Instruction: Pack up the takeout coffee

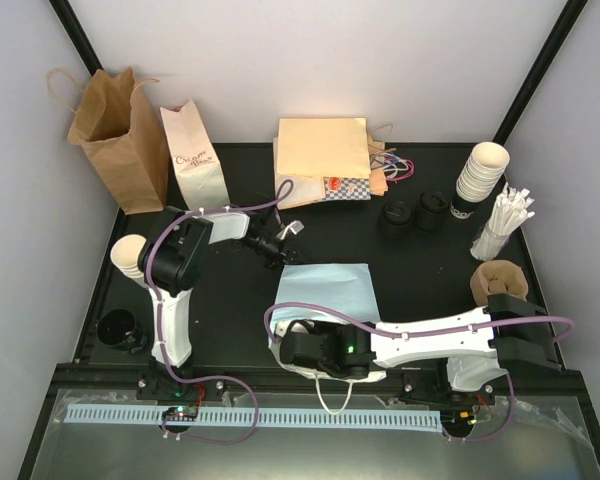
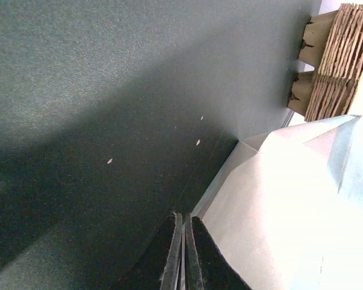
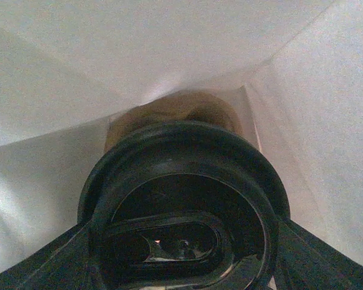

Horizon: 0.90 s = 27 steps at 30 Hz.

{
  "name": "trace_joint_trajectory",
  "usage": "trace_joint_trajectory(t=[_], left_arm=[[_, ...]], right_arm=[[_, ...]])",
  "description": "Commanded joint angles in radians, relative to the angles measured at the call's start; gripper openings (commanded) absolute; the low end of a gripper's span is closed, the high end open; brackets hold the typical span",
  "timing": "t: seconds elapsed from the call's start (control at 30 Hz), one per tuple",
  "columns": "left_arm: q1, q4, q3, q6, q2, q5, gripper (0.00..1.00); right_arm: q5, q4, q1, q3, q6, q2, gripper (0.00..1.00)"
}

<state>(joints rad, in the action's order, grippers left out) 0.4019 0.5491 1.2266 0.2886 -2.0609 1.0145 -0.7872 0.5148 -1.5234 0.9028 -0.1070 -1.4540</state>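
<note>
A white and pale blue paper bag lies flat on the black table, its mouth and white handle toward the arms. My right gripper reaches into the mouth. In the right wrist view it is shut on the takeout coffee: the cup's black lid fills the frame, white bag walls all round. My left gripper sits at the bag's far left corner. Its fingers are pressed together on the bag's edge, a thin pale strip between them.
At the back stand a brown bag, a white printed bag and a stack of flat kraft bags. Black lids, a cup stack, white sticks and sleeves are right. Cups and a lid are left.
</note>
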Motion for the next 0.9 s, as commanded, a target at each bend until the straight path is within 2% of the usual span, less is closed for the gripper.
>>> trace_joint_trajectory(t=[0.0, 0.87], left_arm=[[0.023, 0.002, -0.009, -0.001, 0.042, 0.004, 0.05], [0.039, -0.039, -0.151, 0.018, 0.134, 0.029, 0.02]], right_arm=[[-0.016, 0.008, 0.008, -0.013, 0.015, -0.038, 0.45], [-0.014, -0.015, 0.021, -0.015, -0.001, -0.131, 0.45]])
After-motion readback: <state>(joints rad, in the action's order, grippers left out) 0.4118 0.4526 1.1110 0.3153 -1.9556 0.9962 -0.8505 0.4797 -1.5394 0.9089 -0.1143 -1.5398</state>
